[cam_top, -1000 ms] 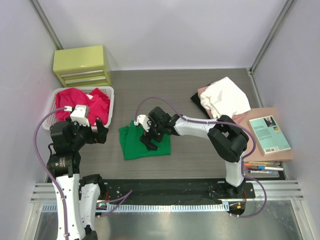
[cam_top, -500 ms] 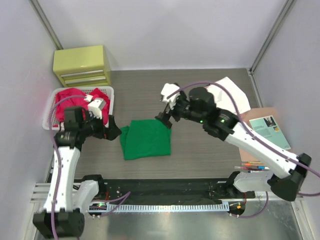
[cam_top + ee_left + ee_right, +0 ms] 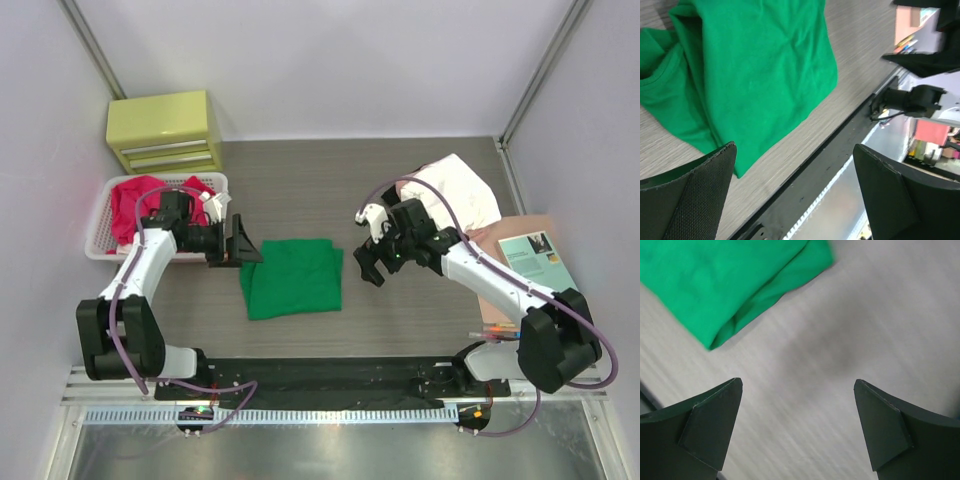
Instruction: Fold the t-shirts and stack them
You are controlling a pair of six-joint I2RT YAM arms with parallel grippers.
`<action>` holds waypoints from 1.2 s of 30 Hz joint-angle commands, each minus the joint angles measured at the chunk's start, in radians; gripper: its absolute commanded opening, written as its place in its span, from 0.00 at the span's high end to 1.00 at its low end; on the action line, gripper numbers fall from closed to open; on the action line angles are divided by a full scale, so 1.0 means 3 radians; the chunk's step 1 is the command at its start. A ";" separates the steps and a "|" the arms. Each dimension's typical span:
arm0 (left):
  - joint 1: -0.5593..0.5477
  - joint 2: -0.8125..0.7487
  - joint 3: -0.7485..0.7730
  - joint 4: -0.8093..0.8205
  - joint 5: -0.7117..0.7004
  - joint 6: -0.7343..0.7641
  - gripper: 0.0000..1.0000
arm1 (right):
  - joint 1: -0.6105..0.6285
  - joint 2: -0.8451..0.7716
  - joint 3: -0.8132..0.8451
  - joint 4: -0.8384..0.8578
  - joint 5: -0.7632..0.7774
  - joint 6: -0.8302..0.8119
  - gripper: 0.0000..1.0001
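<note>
A: Where's the green tee [image 3: 292, 277]?
B: Mid table [image 3: 300, 180], lying flat, folded to a rough square, btwn the two grippers. L wrist cam shows the collar end bunched w/ creases; the rest is fairly smooth.
A: L gripper [image 3: 243, 243]?
B: Fingers spread wide, nothing btwn them. It's at the tee's far-left corner, just beside the basket [image 3: 218, 177]. Touching the cloth or not, can't tell from above. Its own cam looks down on the tee w/ some gap.
A: R gripper [image 3: 368, 268]?
B: Also wide apart, empty. Near the tee's right edge but not on it. Its own cam has bare table btwn the fingers, w/ a corner of the tee at top left of that view.
A: Other tees?
B: Red tees [image 3: 135, 205] are heaped in the basket, far left. White tee [image 3: 455, 195] is crumpled at far right, w/ a pink tee [image 3: 404, 184] poking out under it. None of those look folded.
A: Anything else?
B: Yellow-green drawers [image 3: 165, 130] behind the basket. Book [image 3: 538, 268] on a pink board [image 3: 520, 228] on the right side, pens [image 3: 522, 336] just in front of it.
</note>
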 commanded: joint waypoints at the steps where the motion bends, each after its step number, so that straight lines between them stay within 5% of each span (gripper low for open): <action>1: 0.0076 0.0193 0.0014 0.0103 0.0312 -0.0203 0.00 | -0.0021 0.0058 -0.0136 0.0129 -0.0470 0.0196 0.00; 6: 0.0193 -0.0024 -0.0103 0.0174 -0.0988 -0.0331 0.00 | -0.0031 0.0094 -0.0121 0.0206 -0.0429 0.0247 0.00; 9: 0.0193 -0.0362 -0.0282 0.0358 -0.1363 -0.0449 0.00 | -0.0031 0.0135 -0.0157 0.0272 -0.0423 0.0267 0.00; 18: 0.0158 0.0096 -0.0262 0.0435 -0.1355 -0.0521 0.00 | -0.0042 0.0539 0.0052 0.0334 -0.0331 0.0257 0.00; 27: -0.0425 0.0413 -0.0293 0.0522 -0.0956 -0.0536 0.00 | -0.0047 0.0667 0.0027 0.0365 -0.0270 0.0252 0.00; 36: -0.0563 0.0588 -0.0277 0.0558 -0.1261 -0.0648 0.00 | -0.0047 0.0841 0.0001 0.0411 -0.0061 0.0278 0.00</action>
